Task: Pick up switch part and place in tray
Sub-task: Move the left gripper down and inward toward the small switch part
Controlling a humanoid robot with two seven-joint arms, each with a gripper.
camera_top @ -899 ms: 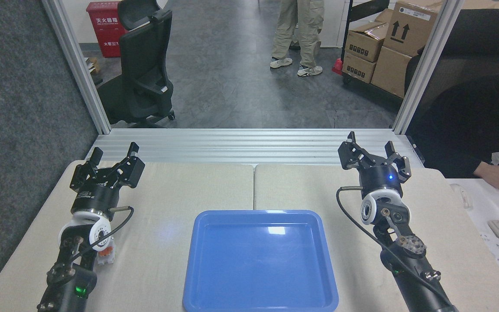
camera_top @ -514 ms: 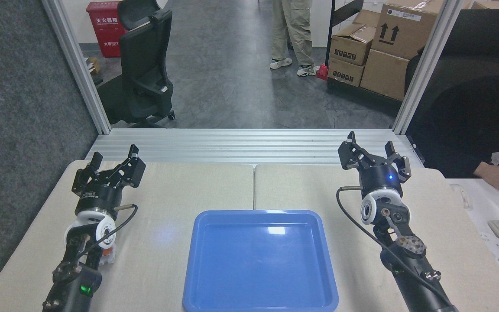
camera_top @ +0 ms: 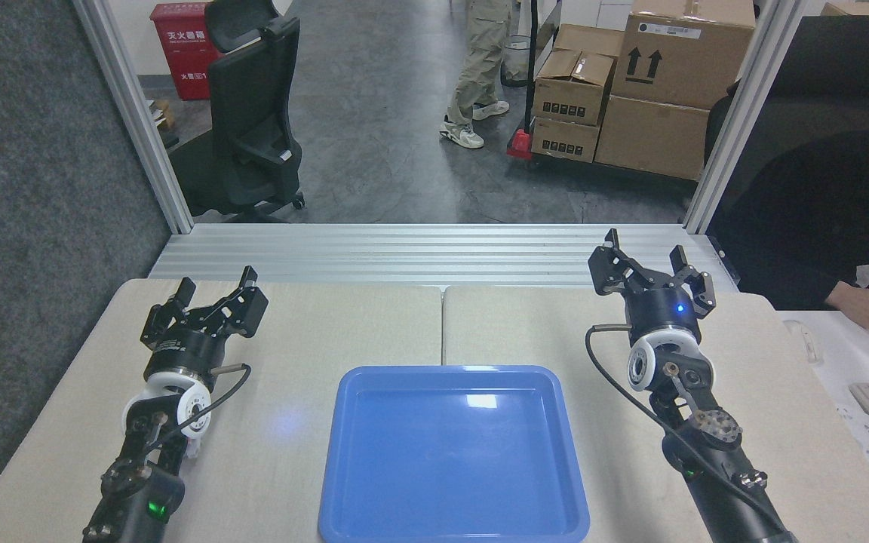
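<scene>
Head view: the blue tray (camera_top: 453, 452) lies at six o'clock on the beige table (camera_top: 329, 324), glossy, with nothing in it. The left gripper (camera_top: 214, 292) stands at nine o'clock, over the table's left half, fingers spread wide and holding nothing. The switch part (camera_top: 194, 450) is almost wholly hidden under the left arm's white wrist ring, at about eight o'clock; only a small white bit shows on the table just beside the arm, well apart from the tray's left rim. The right gripper (camera_top: 649, 260) is at three o'clock near the table's far edge, its fingers likewise spread wide and bare. At twelve o'clock, beyond the aluminium frame, a person (camera_top: 480, 68) walks beside stacked cardboard boxes (camera_top: 631, 83); an office chair (camera_top: 253, 113) stands at eleven o'clock.
</scene>
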